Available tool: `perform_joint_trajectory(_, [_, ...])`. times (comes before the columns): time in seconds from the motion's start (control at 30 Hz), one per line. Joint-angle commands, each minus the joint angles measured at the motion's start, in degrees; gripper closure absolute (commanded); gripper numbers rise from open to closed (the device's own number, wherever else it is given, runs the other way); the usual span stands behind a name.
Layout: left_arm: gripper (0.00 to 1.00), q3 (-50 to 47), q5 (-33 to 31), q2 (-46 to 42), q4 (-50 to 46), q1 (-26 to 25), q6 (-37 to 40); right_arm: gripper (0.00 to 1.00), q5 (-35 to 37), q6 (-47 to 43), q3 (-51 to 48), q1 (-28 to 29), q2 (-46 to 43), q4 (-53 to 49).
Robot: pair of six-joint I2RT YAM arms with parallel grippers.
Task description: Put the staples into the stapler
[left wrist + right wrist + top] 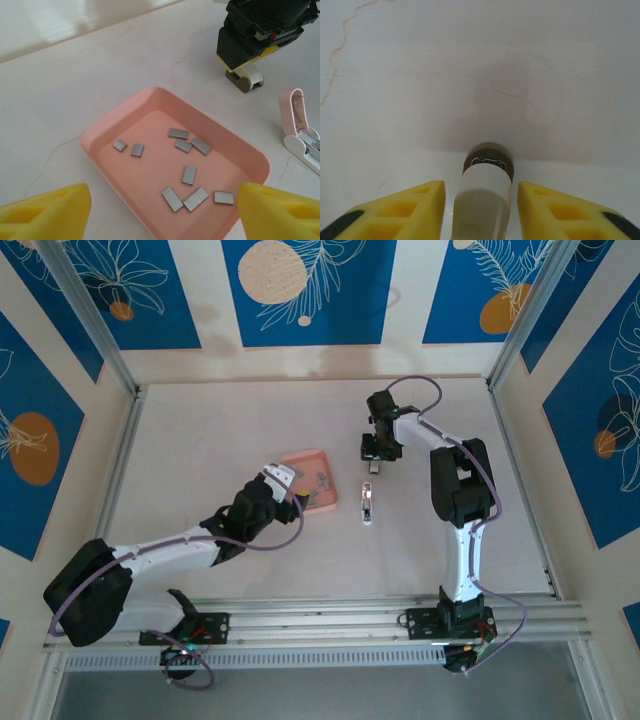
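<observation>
My left gripper (165, 215) hangs with fingers apart over the pink tray (100, 140), where the grey staples (189, 174) lie scattered. The opened stapler (299, 131) lies near the tray. My right gripper (481, 189) straddles a white stapler (482, 205); whether it is clamped on it, I cannot tell.

The stapler (291, 112) is cut off by the right edge of the left wrist view.

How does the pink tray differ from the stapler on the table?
The tray is wide and all pink; the stapler is narrow, pink and white. The tray holds loose staples; the stapler lies open beside it. Both rest on the table.
</observation>
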Motion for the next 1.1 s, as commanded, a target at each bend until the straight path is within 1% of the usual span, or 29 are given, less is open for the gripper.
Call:
perform_joint_trajectory(0.0, [0.24, -0.3, 0.8, -0.2, 0.0, 0.9, -1.1, 0.63, -0.9, -0.8, 2.1, 0.1, 0.8, -0.1])
perform_joint_trajectory(0.17, [0.24, -0.1, 1.4, -0.3, -0.4, 1.0, -1.0, 0.71, 0.1, -1.6, 0.6, 0.2, -1.5, 2.0])
perform_joint_trajectory(0.23, [0.24, -0.1, 1.9, -0.7, -0.8, 1.1, -0.7, 0.77, 0.5, -2.4, -1.2, 0.3, -4.2, 4.1])
perform_joint_trajectory(0.33, [0.24, 0.0, 3.3, -1.7, -1.3, 1.3, 0.0, 0.8, -0.4, -4.8, -6.2, 0.4, -10.7, 9.3])
perform_joint_trajectory(0.43, [0.25, 0.2, 5.6, -3.1, -1.8, 1.5, 0.8, 0.8, -4.0, -9.4, -12.0, 0.5, -18.7, 14.5])
perform_joint_trajectory(0.53, [0.25, 1.3, 9.3, -4.6, -3.3, 1.5, 0.9, 0.8, -10.9, -14.1, -19.8, 0.6, -27.5, 21.3])
perform_joint_trajectory(0.63, [0.27, 3.3, 13.7, -5.9, -5.9, 1.6, -0.8, 0.8, -20.4, -18.1, -28.4, 0.3, -36.4, 29.4])
perform_joint_trajectory(0.73, [0.29, 6.4, 16.2, -7.1, -10.6, 1.7, -6.4, 0.82, -30.1, -23.8, -36.7, 0.3, -44.9, 36.9])
perform_joint_trajectory(0.8, [0.3, 9.2, 18.3, -7.3, -15.6, 1.8, -10.1, 0.85, -36.3, -28.1, -42.4, 0.4, -50.2, 41.3])
perform_joint_trajectory(0.9, [0.32, 13.4, 22.0, -6.9, -22.3, 1.9, -14.7, 0.89, -44.9, -35.4, -48.0, 0.7, -56.2, 43.5])
perform_joint_trajectory(1.03, [0.37, 16.2, 26.2, -6.4, -25.5, 1.9, -21.3, 1.0, -49.2, -42.4, -52.3, 2.3, -61.2, 43.0])
perform_joint_trajectory(1.07, [0.38, 16.5, 27.0, -6.3, -25.5, 1.9, -23.6, 1.0, -50.0, -44.6, -53.3, 2.7, -62.1, 42.7])
